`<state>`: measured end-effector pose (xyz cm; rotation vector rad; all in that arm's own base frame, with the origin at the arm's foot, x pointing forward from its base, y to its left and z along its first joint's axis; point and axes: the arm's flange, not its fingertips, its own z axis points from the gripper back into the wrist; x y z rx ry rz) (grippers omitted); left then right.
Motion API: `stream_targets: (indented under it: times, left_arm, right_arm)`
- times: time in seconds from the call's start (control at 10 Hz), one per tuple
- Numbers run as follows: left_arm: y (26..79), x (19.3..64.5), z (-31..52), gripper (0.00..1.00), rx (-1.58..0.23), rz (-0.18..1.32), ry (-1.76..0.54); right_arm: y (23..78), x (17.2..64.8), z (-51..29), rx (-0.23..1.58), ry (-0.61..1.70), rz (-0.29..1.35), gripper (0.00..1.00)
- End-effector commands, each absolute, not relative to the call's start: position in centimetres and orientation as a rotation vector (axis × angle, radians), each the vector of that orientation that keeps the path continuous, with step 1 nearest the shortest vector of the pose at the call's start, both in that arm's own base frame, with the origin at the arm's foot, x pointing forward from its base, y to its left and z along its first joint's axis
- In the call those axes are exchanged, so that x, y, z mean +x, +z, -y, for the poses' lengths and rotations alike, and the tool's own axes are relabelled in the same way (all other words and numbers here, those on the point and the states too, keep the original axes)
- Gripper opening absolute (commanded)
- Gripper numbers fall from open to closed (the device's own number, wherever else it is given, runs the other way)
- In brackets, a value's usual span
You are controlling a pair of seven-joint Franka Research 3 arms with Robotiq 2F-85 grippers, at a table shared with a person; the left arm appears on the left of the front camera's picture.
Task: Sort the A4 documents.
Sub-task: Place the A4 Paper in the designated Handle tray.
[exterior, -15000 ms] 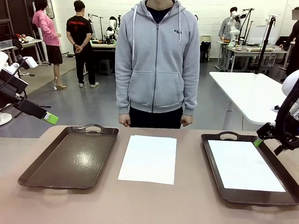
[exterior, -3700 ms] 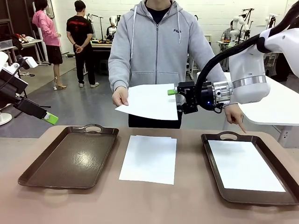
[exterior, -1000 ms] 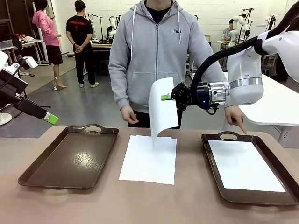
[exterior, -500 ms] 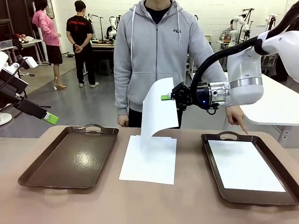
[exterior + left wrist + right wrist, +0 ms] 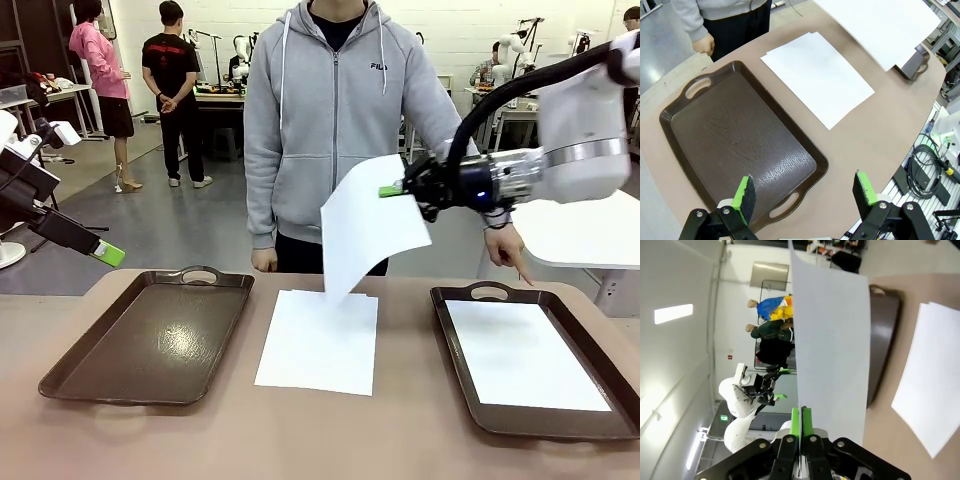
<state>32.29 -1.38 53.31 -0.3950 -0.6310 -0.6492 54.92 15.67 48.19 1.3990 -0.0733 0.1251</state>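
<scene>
In the front view my right gripper [image 5: 396, 189] is shut on the top edge of one white A4 sheet [image 5: 368, 232], which hangs curled in the air above the table's middle. The right wrist view has the same sheet [image 5: 830, 340] pinched between the closed green pads of that gripper [image 5: 801, 421]. A small stack of A4 documents [image 5: 320, 340] lies flat between the two trays. One more sheet [image 5: 525, 355] lies in the right brown tray [image 5: 560, 425]. My left gripper [image 5: 805, 192] hovers open and holds nothing, high over the left brown tray [image 5: 730, 145].
The left tray [image 5: 150, 335] holds nothing. A person in a grey hoodie [image 5: 335, 120] stands at the far edge, one finger [image 5: 522, 275] pointing down at the right tray's handle. My left arm's green pad [image 5: 108, 254] is at the far left.
My right arm has carried the hanging sheet to the right, toward the right tray, and the sheet has swung. The person's other hand has dropped to the table edge.
</scene>
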Motion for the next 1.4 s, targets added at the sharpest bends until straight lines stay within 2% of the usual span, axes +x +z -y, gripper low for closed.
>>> stream_targets:
  times: [0.0, 0.3, 0.4, 0.9, 1.3]
  left_arm:
    - [53.3, 32.3, 1.3, 1.0, -0.403, 0.632, -0.65]
    - [53.3, 32.3, 1.3, 1.0, -0.403, 0.632, -0.65]
    - [53.3, 32.3, 1.3, 1.0, -0.403, 0.632, -0.65]
    - [53.3, 32.3, 1.3, 1.0, -0.403, 0.632, -0.65]
    - [53.3, 32.3, 1.3, 1.0, -0.403, 0.632, -0.65]
  right_arm:
    - [49.1, 54.1, -12.8, 1.359, 0.105, 0.016, 0.01]
    - [48.4, 54.7, -7.9, 1.334, 0.105, -0.13, 0.01]
    - [47.7, 55.0, -6.3, 1.328, 0.125, -0.134, 0.01]
    - [42.8, 56.1, -0.6, 1.339, 0.033, -0.004, 0.01]
    - [37.5, 54.8, 0.8, 1.393, -0.083, 0.011, 0.01]
